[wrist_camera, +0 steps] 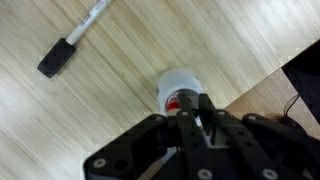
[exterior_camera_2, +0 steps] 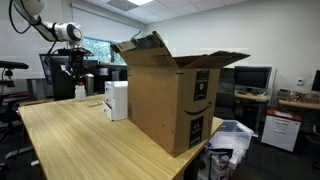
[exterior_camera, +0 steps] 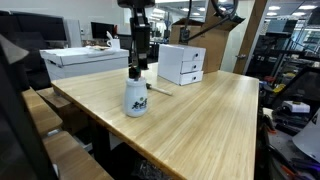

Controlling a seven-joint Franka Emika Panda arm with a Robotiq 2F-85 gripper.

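A white open-mouthed jar (exterior_camera: 136, 98) stands upright near the edge of the light wooden table (exterior_camera: 200, 120). My gripper (exterior_camera: 136, 68) comes straight down over the jar's mouth, and its fingers are shut on a thing there. In the wrist view the jar's white body (wrist_camera: 180, 86) and a red part (wrist_camera: 172, 104) show just beyond my gripper (wrist_camera: 190, 108), whose dark fingers stand close together. The jar's base rests on the table. A foam brush with a black head and a pale handle lies on the wood beside the jar. In an exterior view the jar (exterior_camera_2: 80, 92) is small and far off, under the gripper (exterior_camera_2: 72, 68).
A white drawer unit (exterior_camera: 181, 63) and a long white box (exterior_camera: 85, 62) sit at the back of the table. A big open cardboard box (exterior_camera_2: 170, 95) stands on the table beside the white unit (exterior_camera_2: 117, 100). The table edge (wrist_camera: 262, 88) runs close to the jar.
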